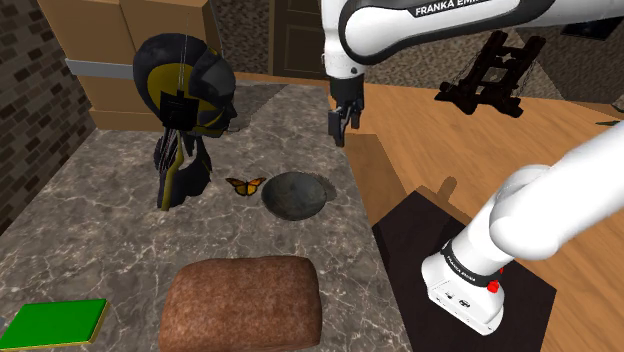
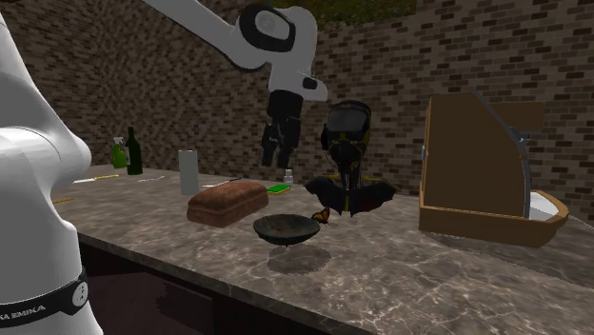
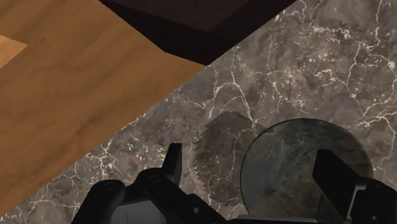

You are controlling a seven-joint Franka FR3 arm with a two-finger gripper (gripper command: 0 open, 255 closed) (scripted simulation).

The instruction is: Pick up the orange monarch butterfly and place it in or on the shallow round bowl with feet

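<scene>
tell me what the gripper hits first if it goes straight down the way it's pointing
Most likely the rim of the dark shallow bowl: the open gripper hangs with one finger over it, the other over bare marble countertop. It's a close call, and it might touch only marble.

In the wrist view, one finger of the pincer covers part of the bowl, which also runs off the edge. In the second exterior view the butterfly is too small to show its pattern. The shoulder view's bottom edge clips the brown loaf and the stand.
</scene>
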